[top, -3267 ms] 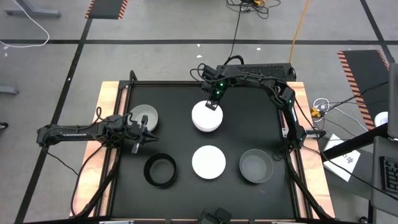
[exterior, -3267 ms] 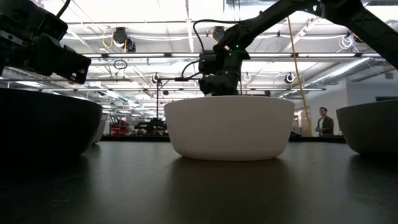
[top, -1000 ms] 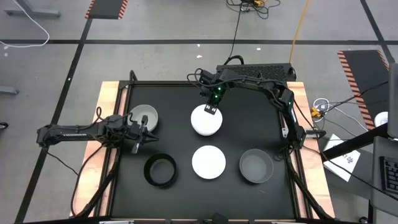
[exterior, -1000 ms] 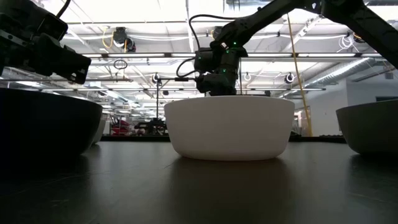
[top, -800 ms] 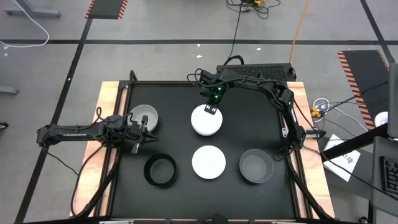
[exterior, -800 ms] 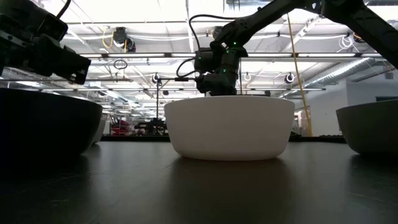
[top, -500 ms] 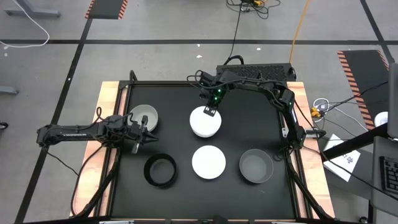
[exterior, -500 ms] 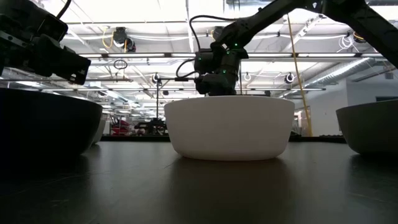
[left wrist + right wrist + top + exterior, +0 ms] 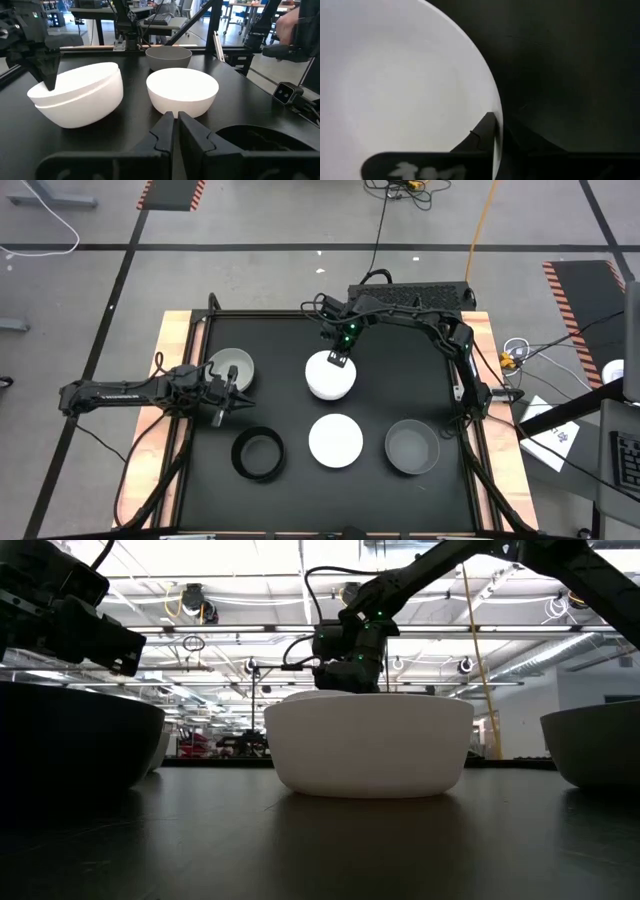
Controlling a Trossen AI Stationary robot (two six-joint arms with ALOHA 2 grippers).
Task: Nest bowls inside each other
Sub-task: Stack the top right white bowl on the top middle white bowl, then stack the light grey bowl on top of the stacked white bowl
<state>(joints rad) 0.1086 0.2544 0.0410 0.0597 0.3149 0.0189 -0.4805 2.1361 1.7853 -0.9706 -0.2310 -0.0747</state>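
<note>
A stack of two nested white bowls stands tilted at mid-table, also clear in the left wrist view. My right gripper is shut on its far rim. A single white bowl, a grey bowl and a black bowl rest on their bases along the near side. A pale bowl sits near the left edge. My left gripper hovers shut just near of it, touching nothing. My right gripper pinches the upper white bowl's rim, one finger inside the bowl and one outside, coming from above and pointing down. The stack is tilted, its held side lowered and its underside on the table.
The table's raised frame runs round the black mat. Open mat lies to the right of the stack and along the far side. In the low view the single white bowl blocks most of the stack behind it.
The right gripper has stayed shut on the stack's rim and barely moved. In the low view a strip of the stack's rim now peeks above the front bowl, so its near side has tipped up a little.
</note>
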